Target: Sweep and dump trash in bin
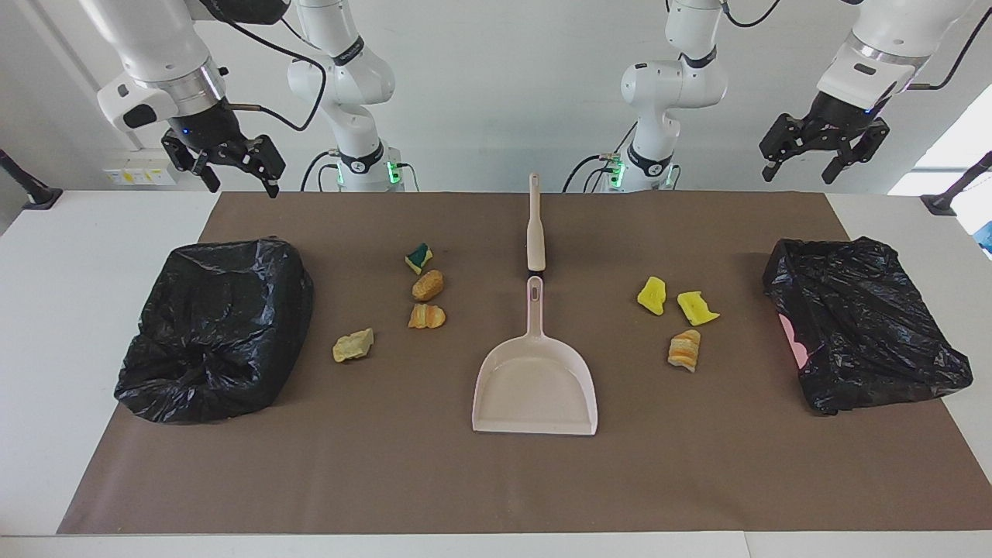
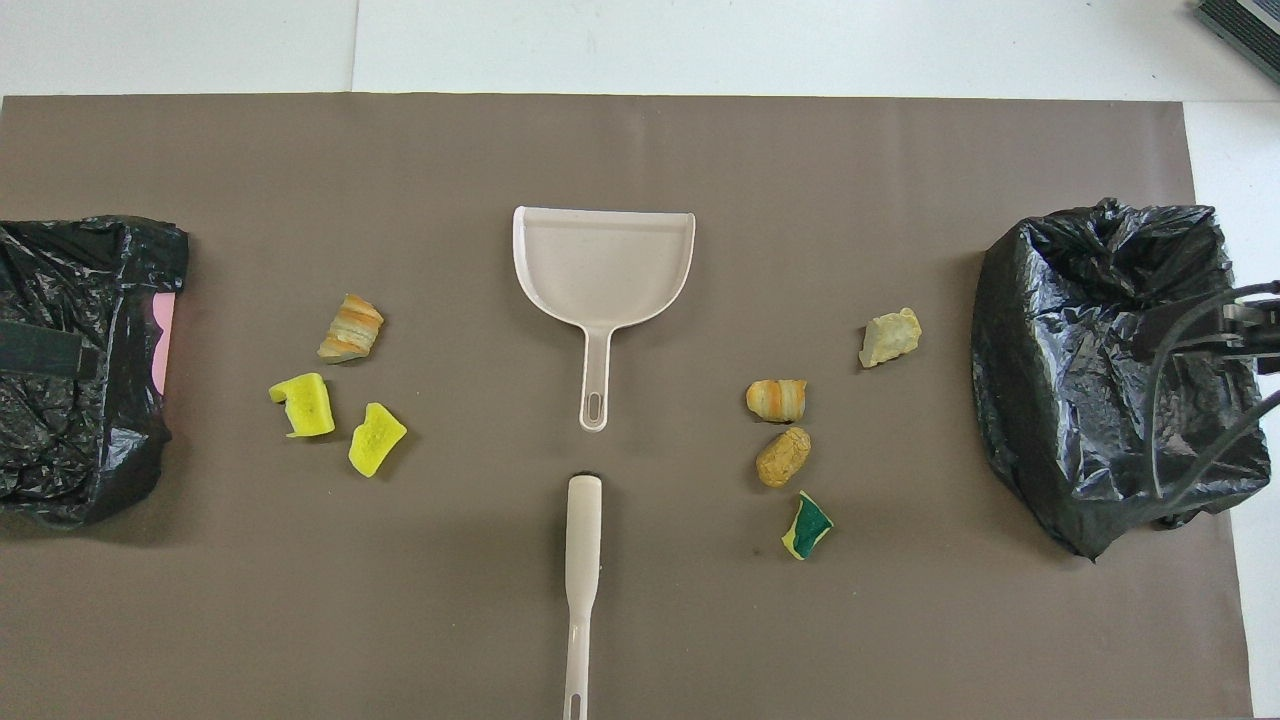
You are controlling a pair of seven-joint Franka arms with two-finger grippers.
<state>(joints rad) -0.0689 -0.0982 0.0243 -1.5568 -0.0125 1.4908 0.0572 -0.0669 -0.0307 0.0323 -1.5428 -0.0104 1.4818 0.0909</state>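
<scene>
Beige plastic is what sits mid-table in the facing view: a flat dustpan [image 1: 535, 384] with its handle toward the robots, and nearer to them, in line with it, a slim beige brush [image 1: 535, 226]. Nothing has been swept yet, I'd say; this looks like the very start. The trash lies in two groups on the brown mat [image 1: 496, 480]: four scraps [image 1: 426, 287] toward the right arm's end, three scraps [image 1: 678, 310] toward the left arm's end. A bin lined with a black plastic bag [image 1: 217, 329] stands at the right arm's end, a second black-bagged bin [image 1: 864, 322] at the left arm's end. The right gripper [image 1: 232, 174] hangs over the table edge with fingers spread, holding nothing; the left gripper [image 1: 802, 163] hangs likewise, released and empty.

From overhead, the right gripper shows. The dustpan [image 2: 603, 265] and brush [image 2: 583, 560] lie untouched, tips apart. The next move probably calls for one arm to take the brush handle and the other the pan handle, each gripped squarely.
</scene>
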